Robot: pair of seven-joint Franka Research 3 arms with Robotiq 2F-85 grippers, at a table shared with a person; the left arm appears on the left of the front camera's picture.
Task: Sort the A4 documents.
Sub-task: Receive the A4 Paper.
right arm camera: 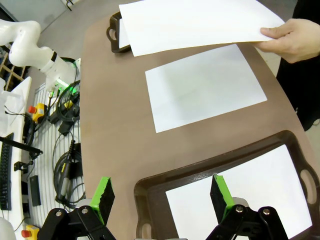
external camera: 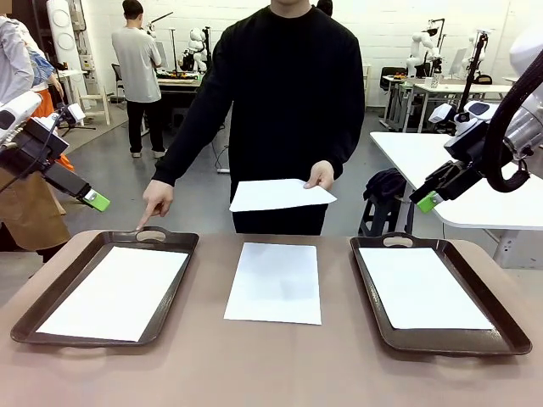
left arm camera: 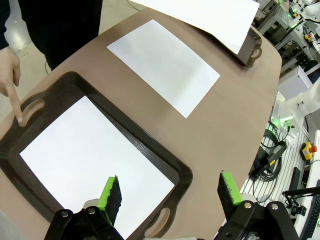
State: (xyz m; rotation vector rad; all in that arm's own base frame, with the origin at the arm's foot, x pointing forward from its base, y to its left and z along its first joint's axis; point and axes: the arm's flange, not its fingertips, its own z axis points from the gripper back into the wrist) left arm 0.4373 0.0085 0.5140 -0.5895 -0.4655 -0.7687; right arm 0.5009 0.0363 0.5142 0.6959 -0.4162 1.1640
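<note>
Wrist views: you're looking at left gripper (left arm camera: 169,182) & right gripper (right arm camera: 161,187), both gaping wide, holding nothing. A4 documents (external camera: 274,282) are lying one in ea. tray (external camera: 65,288), one mid table (external camera: 280,373); person's hand (external camera: 321,175) is holding another.

No readable text, label or number shows on anything.

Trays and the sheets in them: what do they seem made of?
The left tray and right tray look like dark brown moulded plastic, faintly glossy, judging by rounded rims and cut-out handles; lacquered wood is possible. The left sheet and right sheet look like thin matte white paper, lying flat.
</note>
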